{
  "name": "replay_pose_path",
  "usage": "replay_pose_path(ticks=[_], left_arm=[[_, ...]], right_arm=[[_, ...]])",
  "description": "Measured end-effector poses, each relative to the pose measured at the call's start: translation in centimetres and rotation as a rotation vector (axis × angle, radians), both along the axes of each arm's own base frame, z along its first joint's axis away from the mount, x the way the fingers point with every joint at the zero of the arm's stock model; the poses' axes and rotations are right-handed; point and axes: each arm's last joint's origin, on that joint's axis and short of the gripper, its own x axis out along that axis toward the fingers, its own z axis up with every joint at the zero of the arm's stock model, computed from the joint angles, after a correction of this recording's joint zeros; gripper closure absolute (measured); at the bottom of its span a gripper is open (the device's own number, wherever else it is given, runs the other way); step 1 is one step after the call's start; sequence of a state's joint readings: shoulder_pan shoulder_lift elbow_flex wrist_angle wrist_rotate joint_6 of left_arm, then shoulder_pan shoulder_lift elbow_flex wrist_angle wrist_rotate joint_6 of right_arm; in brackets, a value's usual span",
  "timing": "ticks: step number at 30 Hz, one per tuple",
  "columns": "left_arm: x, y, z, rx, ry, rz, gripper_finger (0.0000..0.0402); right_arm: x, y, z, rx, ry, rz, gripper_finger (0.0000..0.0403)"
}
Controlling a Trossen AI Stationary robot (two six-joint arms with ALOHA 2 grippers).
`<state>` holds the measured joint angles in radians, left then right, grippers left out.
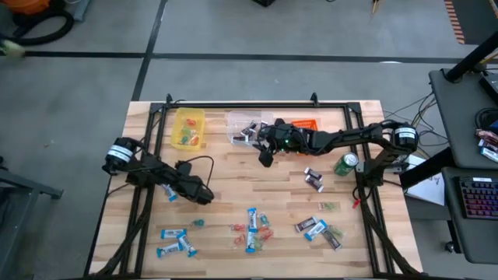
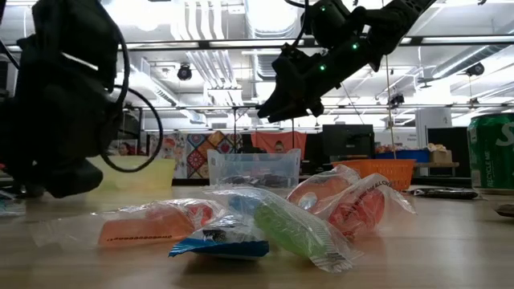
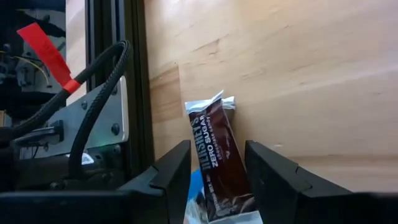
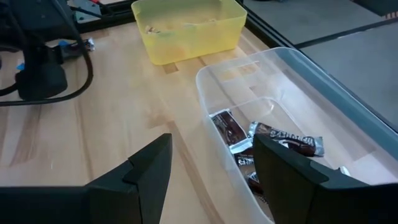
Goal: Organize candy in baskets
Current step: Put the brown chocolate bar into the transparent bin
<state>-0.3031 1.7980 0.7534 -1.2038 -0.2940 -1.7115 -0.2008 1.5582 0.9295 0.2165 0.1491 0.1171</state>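
My left gripper [image 1: 196, 193] [image 3: 217, 163] sits low at the table's left side, part open around a dark brown wrapped bar [image 3: 214, 149]. My right gripper [image 1: 265, 158] [image 4: 214, 163] hangs open and empty above the near-right corner of the clear basket [image 1: 243, 128] [image 4: 292, 99], which holds several dark bars [image 4: 231, 134]. The yellow basket [image 1: 188, 128] [image 4: 189, 28] stands left of it and holds a few small pieces. The orange basket [image 1: 310, 123] [image 2: 384, 170] is mostly hidden by the right arm. Loose candy [image 1: 253, 225] [image 2: 265, 217] lies on the near half of the table. My left gripper has the dark brown bar between its two open fingers [image 3: 173, 177], which lie along the bar's long sides. The bar's crimped free end [image 3: 211, 104] sticks out past the fingertips. The bar is not yet lifted.
A green can [image 1: 346, 163] [image 2: 494, 152] stands near the right edge. Dark bars [image 1: 313, 179] lie loose beside it, and blue-and-white bars [image 1: 175, 239] lie near the left near corner. A black frame rail [image 3: 134, 93] runs beside the left gripper. Bare wood [image 1: 233, 175] lies mid-table.
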Motion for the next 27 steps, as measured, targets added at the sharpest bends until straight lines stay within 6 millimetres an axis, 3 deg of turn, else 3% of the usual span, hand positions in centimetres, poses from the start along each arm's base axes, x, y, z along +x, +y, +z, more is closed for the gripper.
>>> replay_pose_path(ticks=[8, 15, 22, 27], left_arm=[[-0.6, 0.2, -0.6, -0.004, -0.021, -0.017, 0.0286], [-0.1, 0.1, 0.1, -0.018, -0.104, -0.03, 0.0389], [0.0, 0.0, 1.2, 0.0, -0.172, -0.079, 0.0399], [0.6, -0.9, 3.5, 0.064, -0.328, -0.222, 0.04]], right_arm=[[0.0, 0.2, 0.0, 0.003, 0.002, 0.004, 0.0193], [0.1, 0.5, 0.0, 0.003, 0.002, 0.013, 0.0193], [0.2, 1.1, 0.0, -0.001, 0.004, 0.034, 0.0193], [0.3, 1.9, -0.1, -0.001, 0.007, 0.058, 0.0193]])
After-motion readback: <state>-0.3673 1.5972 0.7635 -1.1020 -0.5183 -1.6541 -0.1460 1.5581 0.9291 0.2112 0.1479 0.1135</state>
